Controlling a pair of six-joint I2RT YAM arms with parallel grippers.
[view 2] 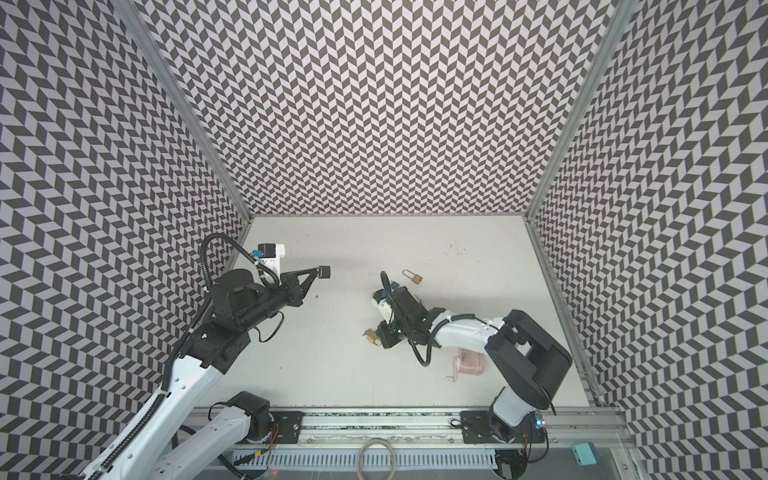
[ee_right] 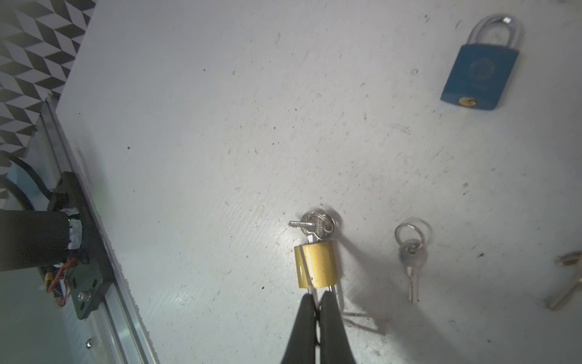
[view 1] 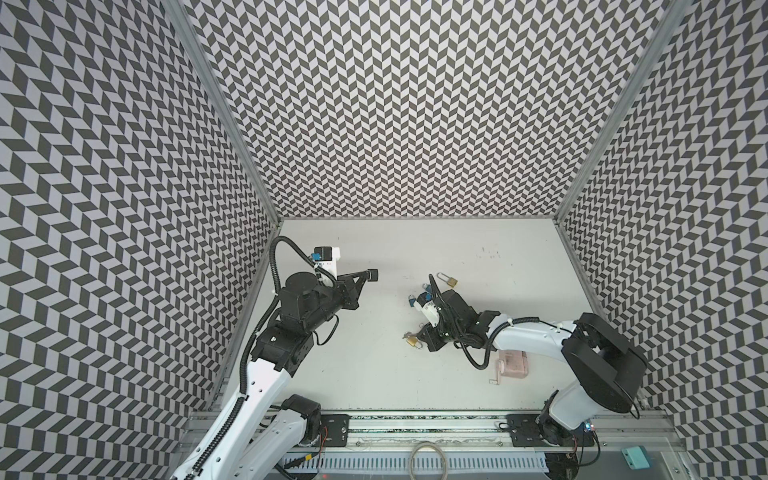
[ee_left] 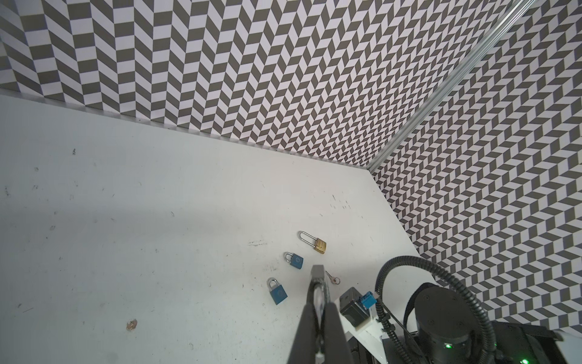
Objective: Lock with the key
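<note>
Closest in the right wrist view is the right tool (ee_right: 318, 301). Its fingers are pressed narrowly together on the thin steel loop of a small brass padlock (ee_right: 316, 264), which it appears to carry a little clear of the desk (ee_right: 220, 126), judging by the shadow cast beside it. Straight out from the tips comes the padlock's body, and past that a key (ee_right: 318, 231) is seated in the keyhole at its far end, with a second small key hanging off the same ring. Whether the loop is pushed home into the body cannot be told, since the fingers cover that part. Near the tool lies a loose key on a ring (ee_right: 411, 252), not touching the padlock. Farther out rests a blue padlock (ee_right: 478, 75), and in a top view a brass padlock with a long loop (view 1: 448, 281) lies beyond the arm's wrist. The left tool (view 1: 372, 274) hangs well apart from all this, pinched shut on the loop of a dark, blocky padlock. As for progress, picking up the lock and inserting the key look done. What seems left is closing the loop if it is open, then turning the key. That probably calls for the left tool to put its padlock down, come across and take the key's head while the right one steadies the lock.
</note>
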